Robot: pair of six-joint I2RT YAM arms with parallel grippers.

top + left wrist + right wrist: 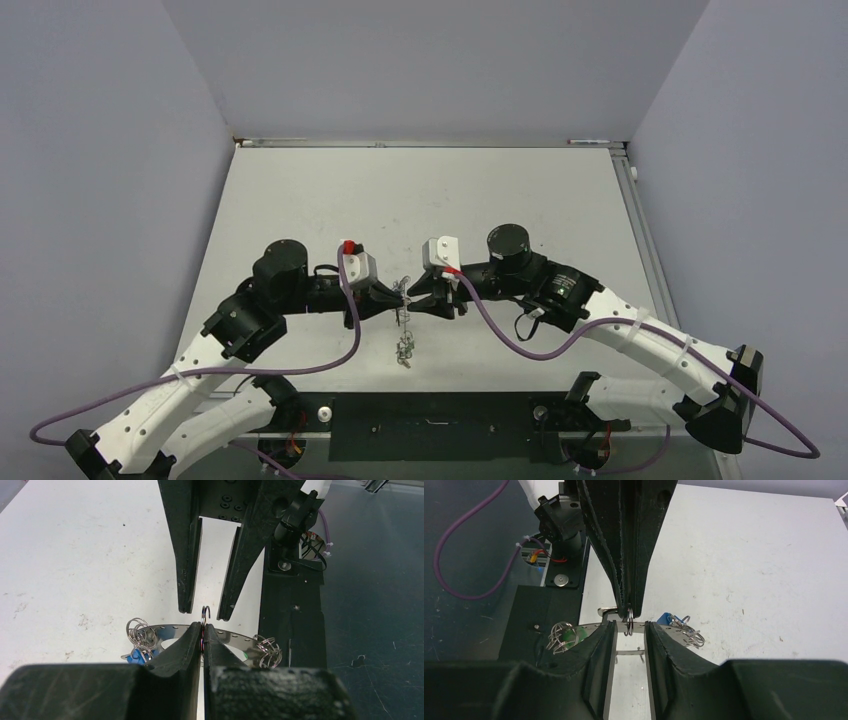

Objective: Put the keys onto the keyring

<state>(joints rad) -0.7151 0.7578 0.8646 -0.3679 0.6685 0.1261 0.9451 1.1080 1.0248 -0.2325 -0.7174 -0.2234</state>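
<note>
The grey keyring (168, 628) hangs in the air between my two grippers, its flat arc with small rim holes also showing in the right wrist view (669, 629). Clusters of small split rings (267, 651) hang from it, with a blue tag (136, 656) and a green tag (580, 633). My left gripper (203, 630) is shut on one small split ring (629, 622) at the keyring's rim. My right gripper (630, 635) is open, its fingers either side of that split ring without touching it. From above, the grippers meet tip to tip and keys (403, 345) dangle below.
The white table (420, 200) stretches behind the grippers. A black base plate (430, 425) lies at the near edge between the arm bases. Purple cables (520, 345) loop from both wrists.
</note>
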